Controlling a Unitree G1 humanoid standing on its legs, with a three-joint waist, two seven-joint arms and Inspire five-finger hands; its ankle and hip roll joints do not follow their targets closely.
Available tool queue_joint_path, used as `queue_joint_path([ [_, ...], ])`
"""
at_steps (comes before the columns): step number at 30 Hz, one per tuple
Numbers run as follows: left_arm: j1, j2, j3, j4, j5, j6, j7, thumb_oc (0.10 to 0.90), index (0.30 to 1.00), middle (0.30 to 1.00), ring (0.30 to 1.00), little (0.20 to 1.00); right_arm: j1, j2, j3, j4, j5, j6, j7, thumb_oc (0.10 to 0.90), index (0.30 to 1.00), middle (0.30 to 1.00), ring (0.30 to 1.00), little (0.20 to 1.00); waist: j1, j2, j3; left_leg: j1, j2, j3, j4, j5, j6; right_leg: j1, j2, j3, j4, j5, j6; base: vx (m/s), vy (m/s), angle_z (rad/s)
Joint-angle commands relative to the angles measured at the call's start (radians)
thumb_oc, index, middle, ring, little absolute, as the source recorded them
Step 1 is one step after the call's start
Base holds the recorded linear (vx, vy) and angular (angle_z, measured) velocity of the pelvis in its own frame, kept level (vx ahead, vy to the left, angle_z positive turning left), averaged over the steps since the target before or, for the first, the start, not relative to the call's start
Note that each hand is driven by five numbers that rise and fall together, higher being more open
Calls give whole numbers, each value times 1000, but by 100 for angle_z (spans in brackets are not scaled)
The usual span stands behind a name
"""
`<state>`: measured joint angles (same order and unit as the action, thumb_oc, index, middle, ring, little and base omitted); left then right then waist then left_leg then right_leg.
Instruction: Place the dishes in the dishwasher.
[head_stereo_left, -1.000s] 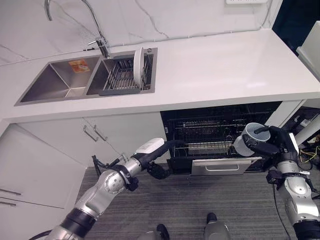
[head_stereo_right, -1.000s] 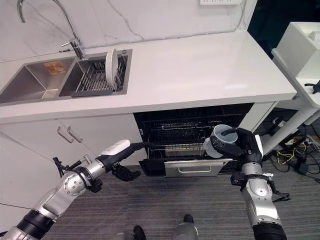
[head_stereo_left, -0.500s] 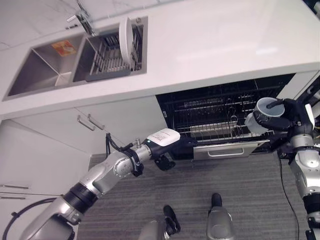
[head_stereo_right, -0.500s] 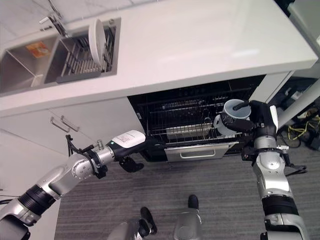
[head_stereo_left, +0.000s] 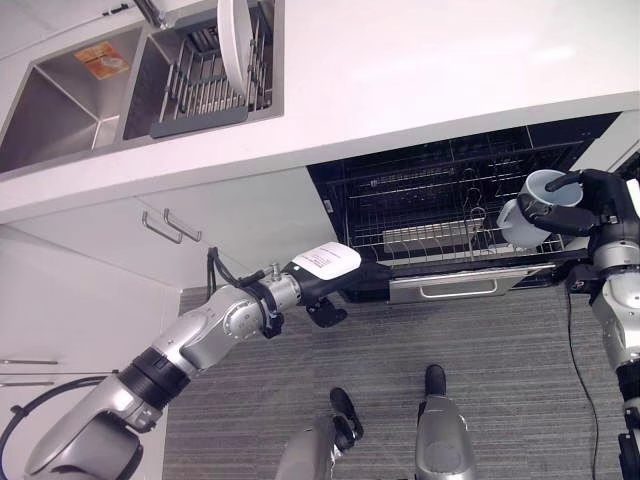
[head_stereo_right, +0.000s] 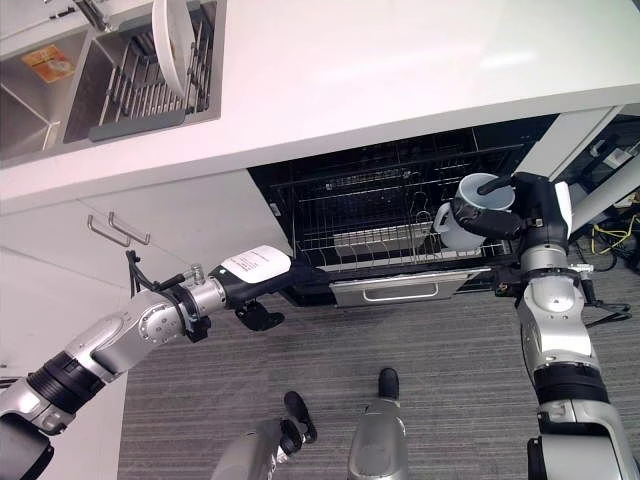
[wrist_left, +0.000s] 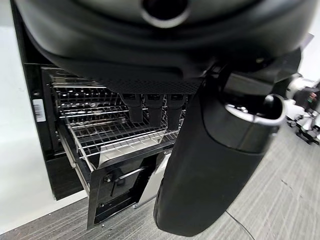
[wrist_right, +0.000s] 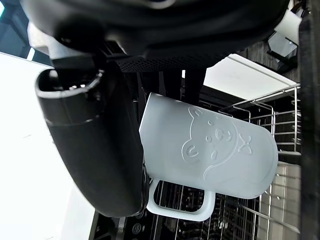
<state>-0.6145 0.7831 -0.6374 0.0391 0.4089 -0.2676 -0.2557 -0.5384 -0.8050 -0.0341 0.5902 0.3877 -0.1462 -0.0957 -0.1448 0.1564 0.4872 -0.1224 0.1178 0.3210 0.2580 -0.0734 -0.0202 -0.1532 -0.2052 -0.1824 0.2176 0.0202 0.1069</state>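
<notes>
Right hand gripping pale mug above pulled-out dishwasher rack, left hand fingers straight at rack's corner

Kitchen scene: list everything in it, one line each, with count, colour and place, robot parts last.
mug: one, pale grey-blue, held in front of the open dishwasher's right side
plate: one, white, upright in the sink rack
sink rack: one, dark grey, in the sink's right basin
sink: one, steel, two basins, set in the counter's left end
sticker: one, orange, in the left basin
counter: one, white, above the dishwasher
dishwasher: one, black, open, wire rack pulled out
cabinet handles: four, metal, left of the dishwasher
left hand: dark, white cover on its back, at the rack's left front corner
right hand: dark, shut on the mug
</notes>
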Motion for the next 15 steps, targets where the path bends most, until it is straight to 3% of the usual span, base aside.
queue_joint_path([
  [1, -73, 31, 20, -69, -6, -52, 26, 800, 900, 900, 900, 900, -142, -86, -2, -45, 40, -90, -18, 400, 300, 300, 300, 300, 28, -20, -40, -34, 16, -142, 42, -37, -47, 10, 41, -15, 82, -141, -13, -44, -22, -1],
  [15, -205, 107, 1, -78, -1, -64, 0, 800, 900, 900, 900, 900, -342, -110, 98, 70, 29, -80, -50, 400, 300, 300, 300, 300, 56, -3, 27, -102, 3, -153, 42, -12, -42, -69, 32, -21, 127, -141, -13, -44, -33, 4],
])
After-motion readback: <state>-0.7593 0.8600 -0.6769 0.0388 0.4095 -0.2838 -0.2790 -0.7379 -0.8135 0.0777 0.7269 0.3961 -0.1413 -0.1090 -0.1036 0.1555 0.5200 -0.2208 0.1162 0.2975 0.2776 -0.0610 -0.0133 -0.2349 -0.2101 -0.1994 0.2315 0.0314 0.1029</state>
